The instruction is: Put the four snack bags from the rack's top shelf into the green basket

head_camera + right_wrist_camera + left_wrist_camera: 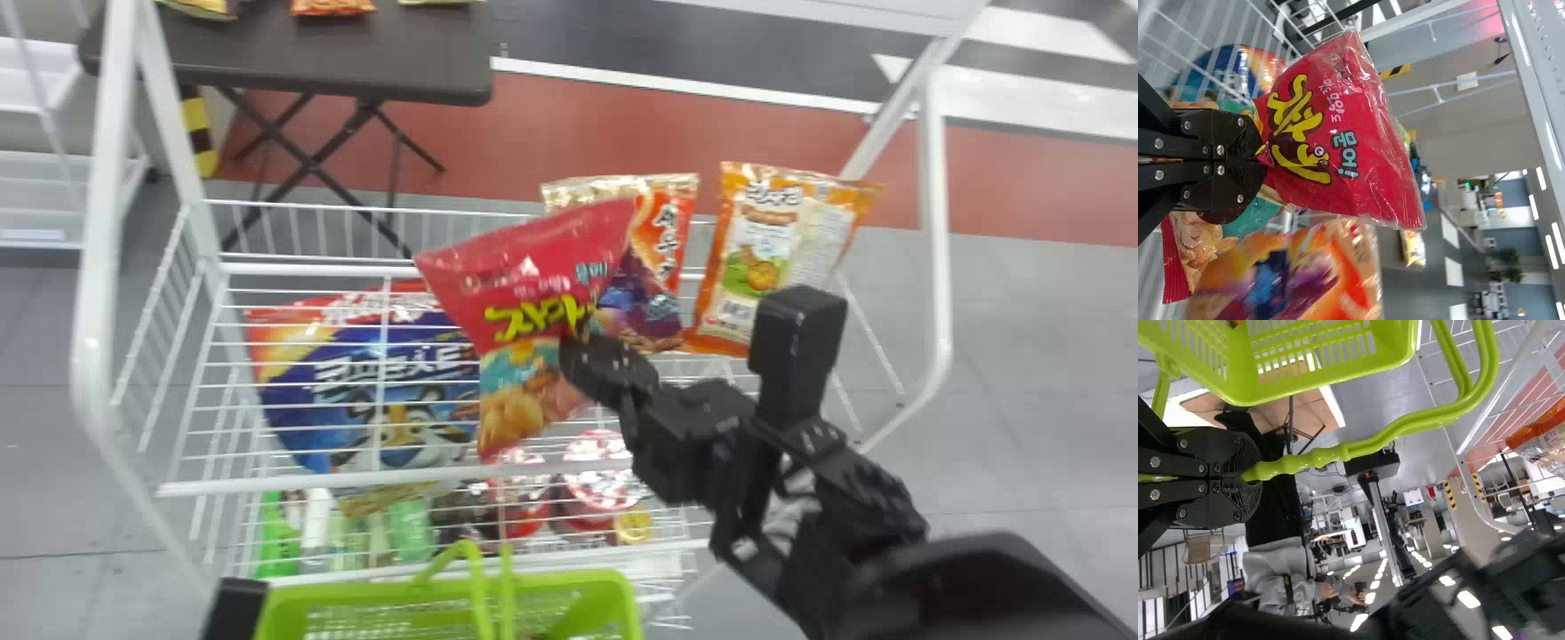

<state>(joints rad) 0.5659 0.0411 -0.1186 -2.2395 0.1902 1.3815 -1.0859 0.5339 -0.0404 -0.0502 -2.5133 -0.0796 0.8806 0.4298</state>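
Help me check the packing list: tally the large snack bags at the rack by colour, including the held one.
Mainly red: 1, the red bag in the right gripper
Mainly blue: 1, the blue bag
Orange, wholly or partly: 2, the orange-and-purple bag and the orange bag
Total: 4

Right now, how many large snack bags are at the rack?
4: blue bag left, red bag in the right gripper, purple-orange bag behind it, orange bag right. More may be hidden.
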